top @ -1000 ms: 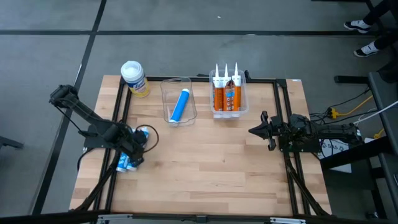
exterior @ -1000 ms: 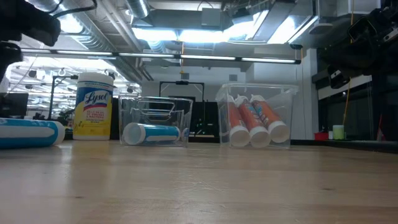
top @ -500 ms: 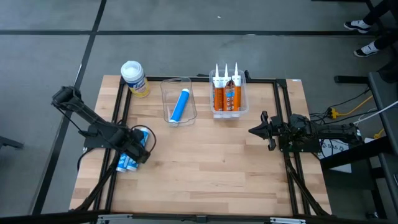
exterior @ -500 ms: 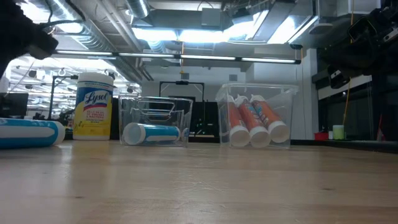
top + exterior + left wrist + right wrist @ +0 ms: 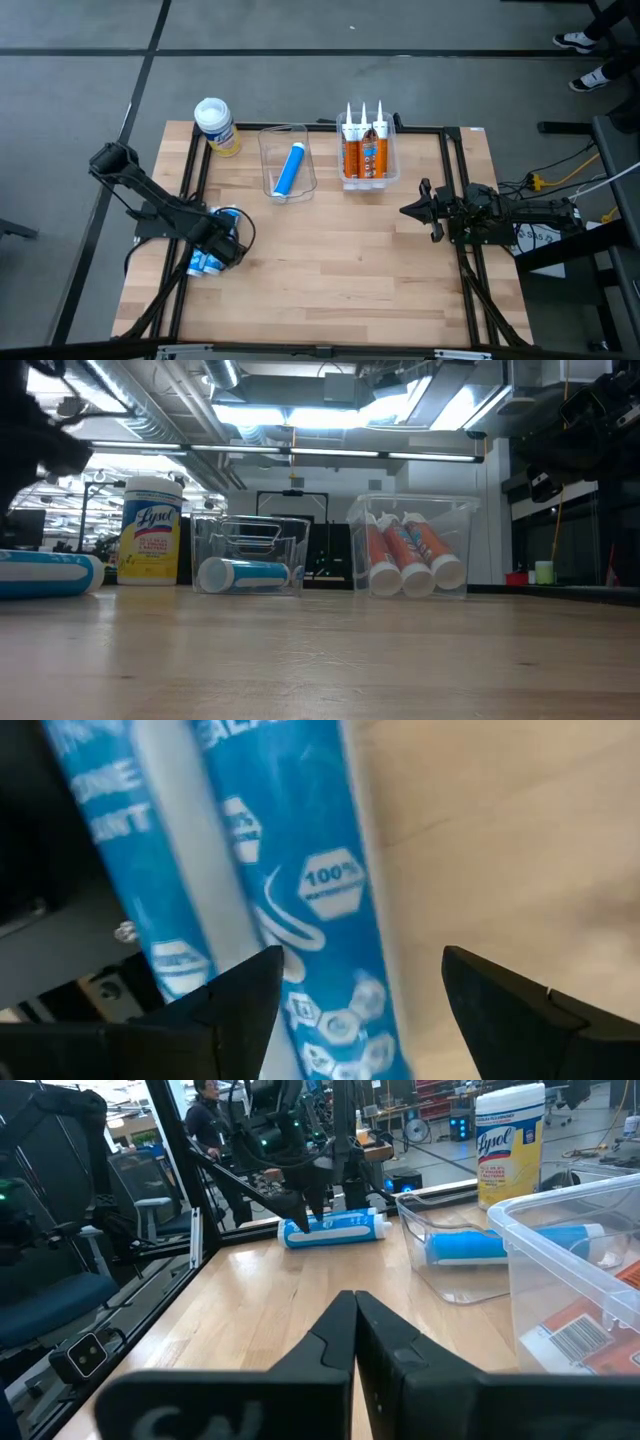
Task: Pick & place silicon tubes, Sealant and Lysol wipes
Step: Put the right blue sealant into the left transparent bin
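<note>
Two blue tubes point(image 5: 320, 900) lie side by side on their long sides at the table's left edge point(image 5: 203, 264). They also show in the right wrist view point(image 5: 335, 1228). My left gripper point(image 5: 350, 1010) is open above them, pointing down, one finger on either side of the right-hand tube. Whether it touches the tube I cannot tell. The yellow Lysol wipes canister point(image 5: 216, 126) stands upright at the far left corner. My right gripper point(image 5: 405, 211) is shut and empty, level above the table's right side.
A clear bin point(image 5: 288, 160) at the far middle holds one blue tube point(image 5: 290, 168). A second clear bin point(image 5: 367, 152) to its right holds three orange sealant tubes. Black frame rails point(image 5: 190, 180) run along the table's left and right sides. A person point(image 5: 205, 1115) stands beyond the table.
My left arm has edged a little toward the table's right, and its gripper stays over the two blue tubes. The tubes lie as before.
</note>
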You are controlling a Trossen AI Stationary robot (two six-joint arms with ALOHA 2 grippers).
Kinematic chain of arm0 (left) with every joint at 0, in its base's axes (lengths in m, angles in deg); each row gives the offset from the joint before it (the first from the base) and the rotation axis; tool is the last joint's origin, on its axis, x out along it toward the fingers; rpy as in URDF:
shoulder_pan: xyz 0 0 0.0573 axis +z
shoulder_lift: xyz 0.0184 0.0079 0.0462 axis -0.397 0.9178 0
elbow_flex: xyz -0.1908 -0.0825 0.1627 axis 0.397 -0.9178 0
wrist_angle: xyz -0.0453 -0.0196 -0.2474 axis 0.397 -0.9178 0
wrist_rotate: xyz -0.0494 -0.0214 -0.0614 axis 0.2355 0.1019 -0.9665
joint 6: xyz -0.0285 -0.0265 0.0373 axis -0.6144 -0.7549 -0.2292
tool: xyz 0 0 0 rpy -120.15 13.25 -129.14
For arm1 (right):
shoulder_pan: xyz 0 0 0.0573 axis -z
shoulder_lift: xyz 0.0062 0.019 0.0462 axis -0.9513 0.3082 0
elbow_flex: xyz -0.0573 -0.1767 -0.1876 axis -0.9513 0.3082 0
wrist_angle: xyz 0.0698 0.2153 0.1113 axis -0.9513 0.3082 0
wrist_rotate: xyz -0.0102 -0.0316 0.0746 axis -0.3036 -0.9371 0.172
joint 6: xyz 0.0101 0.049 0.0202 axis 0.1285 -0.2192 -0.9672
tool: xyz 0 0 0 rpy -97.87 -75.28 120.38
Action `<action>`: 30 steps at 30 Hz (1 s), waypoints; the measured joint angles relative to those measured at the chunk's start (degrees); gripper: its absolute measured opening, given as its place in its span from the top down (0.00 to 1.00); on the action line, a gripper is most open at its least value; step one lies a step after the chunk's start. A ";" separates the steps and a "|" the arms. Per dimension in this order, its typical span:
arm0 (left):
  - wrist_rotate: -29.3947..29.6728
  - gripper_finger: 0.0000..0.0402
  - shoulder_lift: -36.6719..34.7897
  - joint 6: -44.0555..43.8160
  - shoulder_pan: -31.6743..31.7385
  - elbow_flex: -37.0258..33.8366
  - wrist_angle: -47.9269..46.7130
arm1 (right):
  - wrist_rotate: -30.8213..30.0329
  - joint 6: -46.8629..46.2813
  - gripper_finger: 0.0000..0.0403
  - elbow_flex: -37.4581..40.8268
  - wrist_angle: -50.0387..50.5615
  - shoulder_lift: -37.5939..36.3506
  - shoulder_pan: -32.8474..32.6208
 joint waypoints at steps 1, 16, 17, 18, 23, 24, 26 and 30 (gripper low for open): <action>-0.43 0.34 -0.15 -0.87 0.00 -1.12 0.68 | 0.00 -0.01 0.97 0.00 0.02 0.00 0.01; -2.21 0.34 -0.27 -3.38 0.00 -8.15 11.72 | 0.00 -0.05 0.97 0.00 0.00 0.00 0.02; -2.21 0.34 -0.27 -3.72 0.00 -8.68 12.80 | 0.00 -0.06 0.97 0.00 0.00 0.00 0.02; -2.21 0.34 -0.25 -4.16 0.00 -9.23 13.94 | 0.00 -0.02 0.97 0.00 0.00 0.00 0.02; -2.28 0.34 -0.32 -5.55 0.00 -10.54 16.76 | 0.00 -0.01 0.97 0.00 0.00 0.00 0.01; -2.31 0.34 -0.32 -5.71 0.00 -10.54 16.72 | 0.00 -0.02 0.97 0.00 0.00 0.00 0.00; -2.30 0.36 -0.32 -6.16 0.00 -10.54 16.59 | 0.00 -0.06 0.97 0.00 0.01 0.00 0.02; -2.22 0.44 -0.25 -6.73 0.00 -10.35 16.21 | 0.00 -0.06 0.97 0.00 0.00 0.00 0.02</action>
